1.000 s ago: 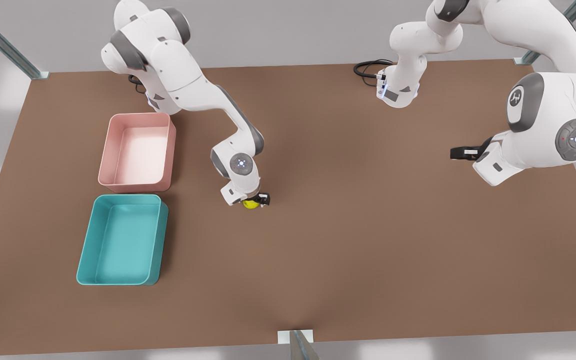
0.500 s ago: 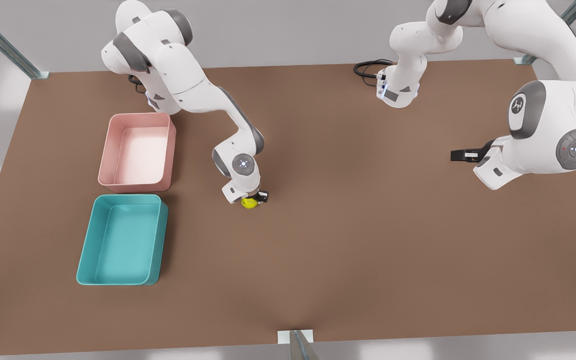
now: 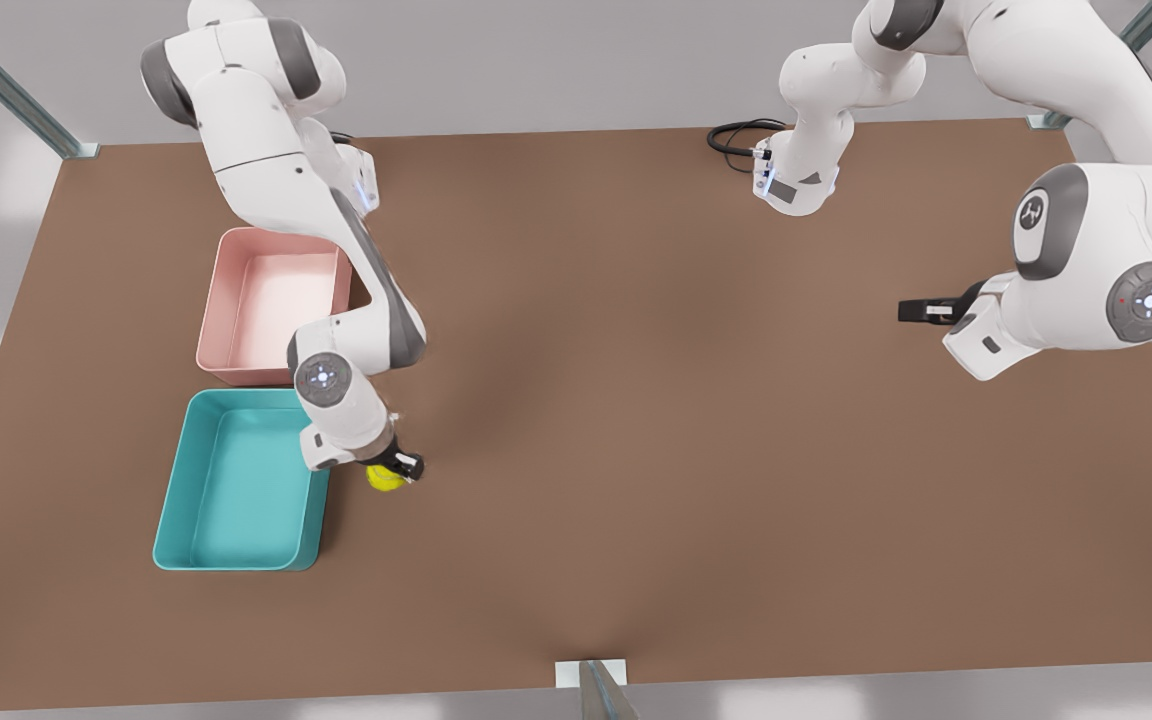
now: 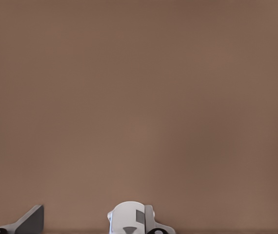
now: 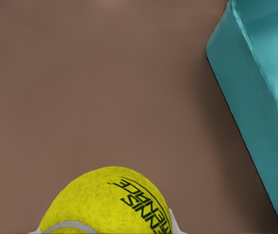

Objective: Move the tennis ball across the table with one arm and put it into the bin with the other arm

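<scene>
1. Front view: we see the right gripper point(image 3: 394, 470) grasping the tennis ball point(image 3: 383, 479) just beside the bin point(image 3: 236, 555), at its 3 o'clock; the left gripper point(image 3: 921, 311) waits over the table point(image 3: 696, 420), finger state unreadable.
2. Right wrist view: we see the tennis ball point(image 5: 110, 202) near the bin point(image 5: 256, 107).

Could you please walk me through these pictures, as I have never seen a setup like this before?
These are simulator renders of two white robot arms at a brown table. The front view looks down from off the arms; the other two pictures come from cameras on each wrist. The right gripper, on the front view's left, holds a yellow-green tennis ball just beside the teal bin, not yet over it; its wrist camera sees both close up. A pink tray sits behind the bin. The left gripper waits on the front view's right, above bare table.
</scene>
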Tool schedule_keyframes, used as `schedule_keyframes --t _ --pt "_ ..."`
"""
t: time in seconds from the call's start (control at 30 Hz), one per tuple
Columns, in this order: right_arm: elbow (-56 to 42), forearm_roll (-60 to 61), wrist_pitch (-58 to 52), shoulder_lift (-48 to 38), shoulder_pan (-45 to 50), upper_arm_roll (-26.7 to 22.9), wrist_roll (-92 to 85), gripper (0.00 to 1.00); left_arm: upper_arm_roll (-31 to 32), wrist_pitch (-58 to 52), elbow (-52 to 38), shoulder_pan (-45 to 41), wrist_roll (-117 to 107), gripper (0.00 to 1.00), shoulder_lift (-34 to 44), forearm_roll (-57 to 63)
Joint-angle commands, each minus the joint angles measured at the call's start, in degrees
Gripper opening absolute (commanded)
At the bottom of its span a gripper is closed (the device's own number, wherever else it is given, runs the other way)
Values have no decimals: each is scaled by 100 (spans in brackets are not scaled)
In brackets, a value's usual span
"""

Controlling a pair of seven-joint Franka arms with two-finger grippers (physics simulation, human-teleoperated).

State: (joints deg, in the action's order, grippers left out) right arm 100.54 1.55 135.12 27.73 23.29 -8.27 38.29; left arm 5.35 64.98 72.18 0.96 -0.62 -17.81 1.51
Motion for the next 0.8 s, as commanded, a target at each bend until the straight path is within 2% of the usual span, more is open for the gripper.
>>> schedule_keyframes --t 0.0,0.03,0.13,0.27,0.3,0.43,0.47,0.5,0.57,0.63,0.67,0.7,0.73,0.77 --pt "-131 -40 -1005 -101 -71 -288 -3432 67 2 -20 -2 -16 -8 100 14 7" --pt "-184 -14 -1031 -119 -211 -535 -4056 67 2 -20 -2 -17 -9 100 14 7" --pt "-421 -5 -1031 189 -897 -535 -5059 68 10 -20 -2 -8 -26 100 5 -1" --pt "-421 39 -1031 365 -1178 -544 -5200 70 10 -20 -2 -25 -26 100 -21 -1" --pt "-412 47 -1031 374 -1196 -535 -5200 100 10 -20 -2 -25 -26 100 -47 -1" --pt "-421 153 -1058 374 -1231 -526 -5209 100 10 -152 -2 -25 -35 100 -74 -10" --pt "-517 267 -1286 339 -1187 -517 -5174 100 19 -169 -2 -34 -44 100 -74 -19" --pt "-904 276 -2076 312 -1134 -491 -4981 100 19 -169 -2 -25 -44 100 -74 -10" --pt "-2617 214 -4642 338 -809 -535 -3821 100 19 -196 -11 98 -35 100 -56 -239" --pt "-3585 214 -6093 216 -730 -509 -3143 100 19 -143 -11 62 -35 100 -56 -212" --pt "-3673 197 -6261 -29 -739 -465 -3143 100 19 -108 -29 80 -26 100 -65 -212" --pt "-3376 5 -6261 -643 -931 -61 -3108 100 19 41 -37 98 -17 100 -65 -212" --pt "-2516 -93 -6130 -1391 -1326 395 -3091 100 19 112 -46 89 -17 100 -74 -212" --pt "-2259 -102 -5963 -1638 -1380 458 -3099 100 19 129 -37 89 -26 100 -74 -212"
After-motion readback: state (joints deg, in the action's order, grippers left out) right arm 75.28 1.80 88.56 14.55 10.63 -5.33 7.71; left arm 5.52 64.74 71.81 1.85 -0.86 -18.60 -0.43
